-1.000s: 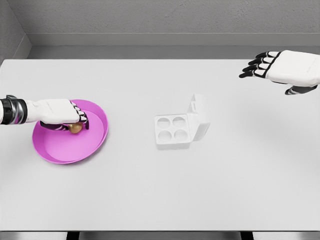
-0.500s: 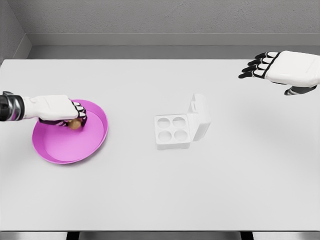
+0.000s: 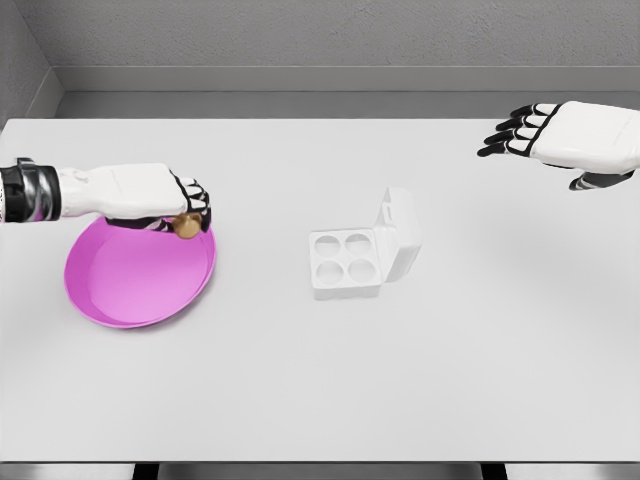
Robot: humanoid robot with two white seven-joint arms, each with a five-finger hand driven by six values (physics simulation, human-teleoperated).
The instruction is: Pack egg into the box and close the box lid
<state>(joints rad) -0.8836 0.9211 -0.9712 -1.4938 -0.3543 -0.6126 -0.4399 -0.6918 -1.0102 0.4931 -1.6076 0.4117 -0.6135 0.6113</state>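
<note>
My left hand point(image 3: 178, 208) is curled around a brown egg point(image 3: 186, 227), holding it just above the right rim of the pink bowl point(image 3: 125, 285). The white egg box point(image 3: 345, 262) sits near the table's middle with its hinged lid point(image 3: 398, 232) standing open on the right side; all of its round cups show empty. My right hand point(image 3: 520, 128) hovers at the far right above the table, fingers spread and holding nothing.
The white table point(image 3: 320, 380) stretches wide around the bowl and box. A grey wall runs along the back edge.
The left hand has lifted the egg out of the bowl and moved it up and to the right, over the bowl's rim. The right hand has stayed put.
</note>
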